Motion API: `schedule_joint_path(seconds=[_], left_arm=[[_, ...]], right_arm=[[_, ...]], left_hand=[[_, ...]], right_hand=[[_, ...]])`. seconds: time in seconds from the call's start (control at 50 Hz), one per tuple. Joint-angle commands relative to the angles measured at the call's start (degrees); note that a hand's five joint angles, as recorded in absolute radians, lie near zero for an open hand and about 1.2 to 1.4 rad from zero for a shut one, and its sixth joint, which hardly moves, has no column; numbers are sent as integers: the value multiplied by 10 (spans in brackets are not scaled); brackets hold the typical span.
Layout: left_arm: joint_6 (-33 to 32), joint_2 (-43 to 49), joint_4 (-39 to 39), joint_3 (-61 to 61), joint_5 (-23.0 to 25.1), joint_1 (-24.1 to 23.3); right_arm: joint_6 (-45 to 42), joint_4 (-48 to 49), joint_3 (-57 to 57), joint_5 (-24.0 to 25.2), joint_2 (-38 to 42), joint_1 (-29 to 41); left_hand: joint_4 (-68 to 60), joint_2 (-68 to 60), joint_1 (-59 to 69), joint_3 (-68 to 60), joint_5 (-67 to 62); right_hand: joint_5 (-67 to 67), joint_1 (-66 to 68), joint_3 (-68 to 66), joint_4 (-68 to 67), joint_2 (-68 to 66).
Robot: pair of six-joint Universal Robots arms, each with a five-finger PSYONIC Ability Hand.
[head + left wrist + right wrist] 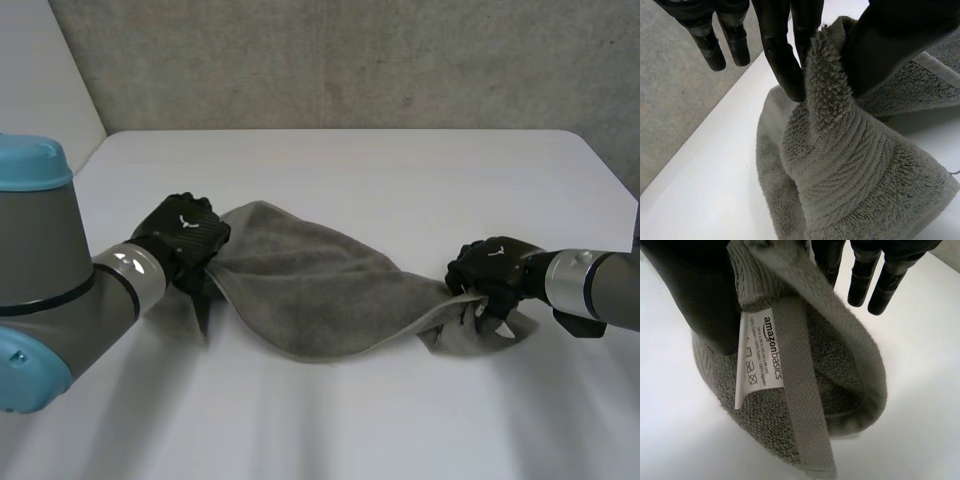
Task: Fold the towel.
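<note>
grey towel point(310, 290) stretched betw. both hands across white table point(350, 170), middle part sagging down onto it. left hand point(185, 240) pinching 1 end of towel, cloth bunched up betw. thumb & fingers. right hand point(495, 275) closed on other end, hem w/ white care label point(760, 355) gripped under thumb, rest hanging below in a loop.

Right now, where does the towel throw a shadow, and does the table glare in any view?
Head view: the towel throws a soft shadow on the table along its near edge. Left wrist view: a grey shadow lies under the lifted fold. Right wrist view: the table is very bright, yet the label is readable.
</note>
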State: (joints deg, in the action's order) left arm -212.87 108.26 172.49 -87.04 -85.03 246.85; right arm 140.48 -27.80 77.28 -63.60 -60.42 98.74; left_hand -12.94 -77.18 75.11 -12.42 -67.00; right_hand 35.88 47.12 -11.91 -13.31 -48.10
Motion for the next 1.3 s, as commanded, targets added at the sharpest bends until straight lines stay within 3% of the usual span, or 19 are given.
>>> schedule_joint_path(seconds=[0.02,0.44,0.66,0.82,0.86,1.04,1.08,1.1,1.12,1.14,1.18,1.2,1.24,1.26,1.28,1.3], left_arm=[[0,-15,-1,-11,0,0],[0,-39,-1,-41,3,4],[-1,-49,-3,-52,3,8],[-8,-45,-6,-55,3,39],[-10,-31,-1,-34,3,55],[-78,80,11,97,3,51],[-83,101,103,160,2,50],[-83,101,103,160,2,50],[-77,101,186,174,2,46],[-77,101,187,174,2,46],[-59,86,410,171,2,31],[-59,86,411,171,2,31],[-27,44,619,144,1,20],[-27,43,620,144,1,20],[-4,11,691,129,2,17],[-3,11,692,129,2,17]], right_arm=[[31,-1,-2,1,-12,15],[40,11,-3,-7,-22,32],[27,11,2,-18,-21,39],[-46,8,-17,-66,-17,31],[-90,11,-44,-80,-8,33],[-132,89,-158,-87,42,59],[-121,188,-229,-95,45,67],[-121,188,-230,-95,45,67],[-107,254,-256,-103,40,71],[-107,255,-256,-103,40,71],[-43,411,-269,-122,9,72],[-42,412,-269,-122,8,72],[51,548,-251,-130,-59,64],[52,549,-251,-130,-59,64],[92,581,-239,-127,-89,59],[129,584,-234,-122,-107,51]], left_hand=[[29,-28,49,24,-30],[29,-28,49,24,-30],[29,-28,49,24,-30],[29,-28,49,24,-30],[29,-28,49,24,-30],[29,-28,49,24,-30],[29,-28,49,24,-30],[29,-28,49,24,-30],[29,-28,49,24,-30],[29,-28,49,24,-30],[29,-28,49,24,-30],[29,-28,49,24,-30],[29,-28,49,24,-30],[29,-28,49,24,-30],[29,-28,49,24,-30],[29,-28,49,24,-30]], right_hand=[[-11,-24,19,33,34],[-8,-20,19,33,30],[190,178,19,33,-168],[273,260,19,33,-251],[341,329,19,33,-319],[341,329,19,33,-319],[341,329,19,33,-319],[341,329,19,33,-319],[341,329,19,33,-319],[341,329,19,33,-319],[341,329,19,33,-319],[341,329,19,33,-319],[341,329,19,33,-319],[341,329,19,33,-319],[341,329,19,33,-319],[341,329,19,33,-319]])
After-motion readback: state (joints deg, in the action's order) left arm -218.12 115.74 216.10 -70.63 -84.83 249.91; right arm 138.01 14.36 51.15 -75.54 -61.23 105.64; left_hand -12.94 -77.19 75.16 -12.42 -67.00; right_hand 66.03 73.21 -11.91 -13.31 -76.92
